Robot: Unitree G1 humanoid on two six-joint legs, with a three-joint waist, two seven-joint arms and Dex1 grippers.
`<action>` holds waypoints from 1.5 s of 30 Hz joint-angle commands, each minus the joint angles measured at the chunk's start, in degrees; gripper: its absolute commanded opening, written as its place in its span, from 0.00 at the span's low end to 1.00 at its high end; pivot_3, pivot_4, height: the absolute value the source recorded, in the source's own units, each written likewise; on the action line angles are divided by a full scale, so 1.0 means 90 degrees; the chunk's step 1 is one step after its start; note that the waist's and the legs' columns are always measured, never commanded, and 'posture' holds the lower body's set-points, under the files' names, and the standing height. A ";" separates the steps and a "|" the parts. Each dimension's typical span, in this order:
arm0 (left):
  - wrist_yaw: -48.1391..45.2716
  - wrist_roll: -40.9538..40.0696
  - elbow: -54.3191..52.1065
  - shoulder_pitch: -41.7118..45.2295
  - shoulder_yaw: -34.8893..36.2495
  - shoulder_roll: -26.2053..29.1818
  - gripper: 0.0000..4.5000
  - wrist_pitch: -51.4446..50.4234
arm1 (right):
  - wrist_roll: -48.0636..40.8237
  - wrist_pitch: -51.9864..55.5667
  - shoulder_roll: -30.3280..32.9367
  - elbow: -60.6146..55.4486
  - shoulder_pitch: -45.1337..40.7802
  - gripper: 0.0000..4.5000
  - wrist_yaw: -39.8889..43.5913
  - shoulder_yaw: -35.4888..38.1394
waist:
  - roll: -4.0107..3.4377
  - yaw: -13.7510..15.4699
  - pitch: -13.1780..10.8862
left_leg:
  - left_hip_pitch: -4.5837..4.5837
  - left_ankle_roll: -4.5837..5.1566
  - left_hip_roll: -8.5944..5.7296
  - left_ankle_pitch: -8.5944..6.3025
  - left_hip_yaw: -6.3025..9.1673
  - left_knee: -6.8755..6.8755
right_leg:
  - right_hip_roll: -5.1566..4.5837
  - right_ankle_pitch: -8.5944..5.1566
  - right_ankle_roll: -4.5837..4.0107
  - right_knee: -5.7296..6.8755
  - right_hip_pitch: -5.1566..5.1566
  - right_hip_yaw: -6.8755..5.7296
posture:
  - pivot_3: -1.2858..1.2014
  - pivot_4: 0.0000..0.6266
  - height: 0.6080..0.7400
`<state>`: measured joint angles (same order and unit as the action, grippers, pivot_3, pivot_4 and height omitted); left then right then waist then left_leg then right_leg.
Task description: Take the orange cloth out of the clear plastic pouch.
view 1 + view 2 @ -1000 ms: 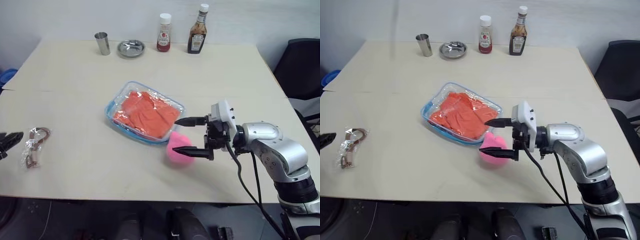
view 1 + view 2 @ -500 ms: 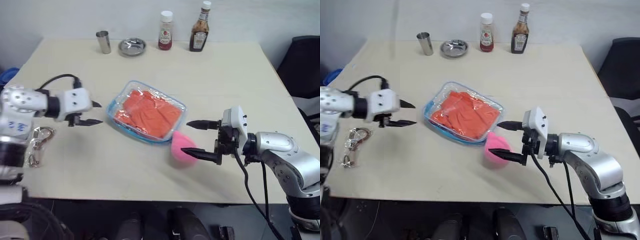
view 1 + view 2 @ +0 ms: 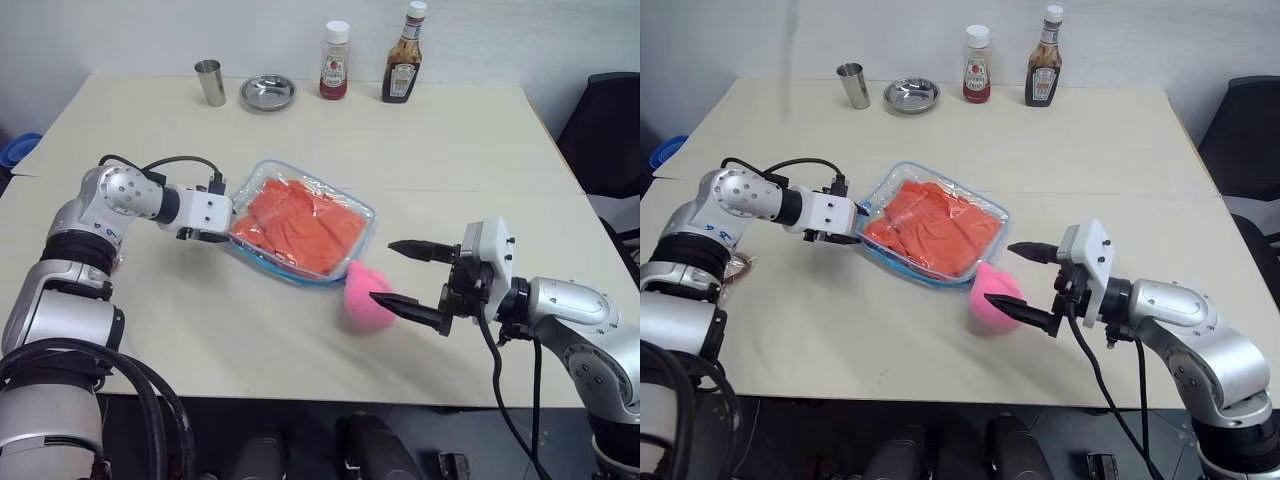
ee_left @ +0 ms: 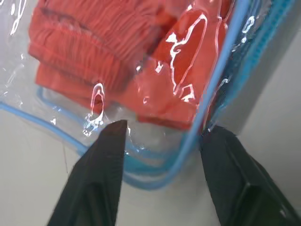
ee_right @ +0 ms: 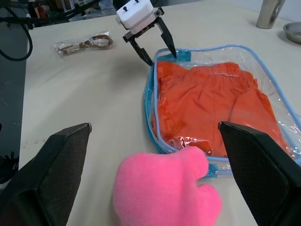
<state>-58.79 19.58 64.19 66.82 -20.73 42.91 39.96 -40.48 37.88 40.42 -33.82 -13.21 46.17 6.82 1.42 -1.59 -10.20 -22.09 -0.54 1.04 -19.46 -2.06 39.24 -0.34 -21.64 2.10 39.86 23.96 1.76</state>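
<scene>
The clear pouch (image 3: 300, 222) lies flat mid-table, blue-trimmed. The orange cloth (image 3: 298, 224) sits folded inside it.

Soft, even light is falling from above; glare is streaking the clear plastic pouch (image 4: 188, 70), whose close-up is blurring.

A pale beige tabletop (image 3: 300, 340) carries the clear plastic pouch (image 3: 301, 224) at its centre, a pink plush toy (image 3: 361, 297) touching the pouch's near corner; a metal cup (image 3: 209, 82), a small steel dish (image 3: 267, 92) and two sauce bottles (image 3: 336, 61) (image 3: 401, 54) line the far edge
</scene>
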 commanded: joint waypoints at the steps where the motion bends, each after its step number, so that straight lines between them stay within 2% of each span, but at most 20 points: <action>1: -0.0043 0.0054 0.0105 0.0106 0.0052 0.0111 0.29 0.0264 | -0.0167 0.0013 0.0121 -0.0283 0.0002 1.00 -0.0030 0.0155 | 0.0000 -0.0005 0.0000 | 0.0000 -0.0001 0.0000 0.0000 0.0000 0.0000 | 0.0000 0.0000 0.0000 0.0000 0.0001 0.0000 | 0.52 0.24 1.00; 5: -0.0454 -0.0194 -0.0130 -0.0140 0.0184 0.0171 0.01 0.0124 | -0.0178 0.0015 0.0196 -0.0294 -0.0010 1.00 -0.0010 0.0121 | 0.0001 -0.0011 0.0000 | 0.0001 -0.0001 0.0000 0.0001 0.0000 0.0002 | 0.0000 0.0000 0.0000 0.0002 0.0001 0.0000 | 0.52 0.24 1.00; 8: -0.0797 -0.0438 -0.0840 -0.0576 0.0318 0.0271 0.00 -0.0404 | -0.0210 0.0018 0.0238 -0.0310 -0.0008 1.00 0.0000 0.0107 | 0.0000 -0.0026 0.0001 | 0.0001 -0.0001 0.0000 0.0001 0.0000 0.0002 | 0.0000 0.0000 0.0000 0.0013 0.0002 0.0001 | 0.52 0.24 1.00; 10: -0.0902 -0.0794 -0.2147 -0.1216 0.0617 0.0301 0.00 -0.1675 | -0.0227 0.0016 0.0256 -0.0314 -0.0004 1.00 0.0000 0.0098 | 0.0000 -0.0042 0.0001 | 0.0002 -0.0002 0.0001 0.0001 0.0000 0.0001 | 0.0000 0.0000 0.0000 0.0015 0.0002 0.0001 | 0.52 0.24 1.00; 14: -0.1175 -0.1313 -0.6002 -0.2697 0.1113 0.0392 0.00 -0.5574 | -0.0214 0.0028 0.0331 -0.0291 -0.0010 1.00 0.0013 0.0083 | 0.0000 -0.0029 0.0001 | 0.0002 -0.0002 0.0003 0.0001 0.0004 0.0000 | -0.0002 0.0000 0.0000 0.0022 -0.0001 0.0004 | 0.52 0.24 1.00; 16: -0.0882 -0.1348 -0.7391 -0.2963 0.1243 0.0131 0.00 -0.7282 | -0.0220 0.0041 0.0363 -0.0271 -0.0001 1.00 0.0016 0.0102 | 0.0000 -0.0005 0.0001 | -0.0001 -0.0002 0.0003 0.0001 0.0008 0.0001 | -0.0001 0.0000 0.0000 0.0021 -0.0002 0.0003 | 0.52 0.24 1.00; 18: -0.0731 -0.1373 -0.8382 -0.3129 0.1184 -0.0037 0.00 -0.8399 | -0.0229 0.0069 0.0381 -0.0275 0.0005 1.00 -0.0003 0.0118 | 0.0000 0.0045 0.0001 | -0.0002 -0.0001 -0.0001 0.0002 0.0022 0.0009 | -0.0001 0.0000 0.0000 0.0019 -0.0014 0.0001 | 0.52 0.24 1.00; 23: -0.0239 -0.0888 -0.9457 -0.3580 0.0777 0.0069 0.00 -0.8629 | -0.0227 0.0127 0.0460 -0.0287 0.0067 1.00 -0.0014 0.0180 | 0.0001 0.0004 0.0002 | -0.0001 0.0001 -0.0005 0.0001 0.0031 0.0015 | 0.0004 0.0002 0.0005 0.0016 -0.0027 0.0001 | 0.52 0.24 1.00; 29: 0.0268 -0.0490 -0.9489 -0.4090 0.0546 0.0317 0.00 -0.8232 | -0.0095 0.0002 0.0784 -0.0184 0.0398 1.00 0.0127 0.0451 | 0.0001 0.0005 0.0002 | 0.0002 0.0002 -0.0004 0.0001 0.0030 0.0015 | 0.0011 0.0002 0.0005 0.0014 -0.0027 0.0005 | 0.52 0.24 1.00; 33: 0.0556 -0.0448 -0.9505 -0.4319 0.0518 0.0204 0.00 -0.8534 | -0.0009 -0.0037 0.0884 -0.0180 0.0643 1.00 0.0021 0.0709 | 0.0002 0.0015 0.0003 | 0.0003 0.0005 -0.0004 0.0000 0.0031 0.0015 | 0.0010 0.0003 0.0006 0.0013 -0.0032 0.0005 | 0.52 0.24 1.00; 36: 0.0779 -0.0413 -0.9676 -0.4452 0.0447 0.0043 0.15 -0.8919 | 0.0054 0.0005 0.0896 -0.0253 0.0949 1.00 -0.0117 0.0984 | 0.0002 0.0017 0.0003 | 0.0005 0.0005 -0.0004 0.0000 0.0031 0.0014 | 0.0011 0.0003 0.0006 0.0013 -0.0033 0.0005 | 0.52 0.24 1.00; 42: 0.0968 -0.0610 -0.9906 -0.4590 0.0535 -0.0194 0.56 -0.9418 | 0.0204 0.0112 0.0795 -0.0425 0.1656 1.00 -0.0550 0.1519 | 0.0002 0.0034 0.0004 | 0.0009 0.0005 -0.0004 0.0000 0.0030 0.0014 | 0.0011 0.0003 0.0007 0.0014 -0.0042 0.0005 | 0.52 0.24 1.00; 44: 0.0977 -0.0890 -0.9986 -0.4665 0.0760 -0.0350 0.69 -0.9624 | 0.0216 0.0267 0.0673 -0.0417 0.1830 1.00 -0.0913 0.1719 | 0.0003 0.0033 0.0004 | 0.0011 0.0005 -0.0004 0.0000 0.0030 0.0014 | 0.0011 0.0003 0.0008 0.0013 -0.0043 0.0006 | 0.52 0.24 1.00; 45: 0.0802 -0.1296 -1.0080 -0.4651 0.1135 -0.0436 0.76 -0.9932 | 0.0123 0.0433 0.0558 -0.0424 0.1930 1.00 -0.1155 0.1867 | 0.0003 0.0036 0.0004 | 0.0011 0.0005 -0.0004 0.0000 0.0030 0.0014 | 0.0011 0.0003 0.0008 0.0016 -0.0045 0.0005 | 0.52 0.24 1.00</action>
<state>-50.50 11.63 -24.09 25.26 -14.12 39.41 -46.67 -38.99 40.43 46.39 -35.98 3.49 38.74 20.63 1.44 -1.27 -10.16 -21.98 -0.50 1.00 -19.45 -1.78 39.37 -0.24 -21.61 2.17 39.99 23.56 1.81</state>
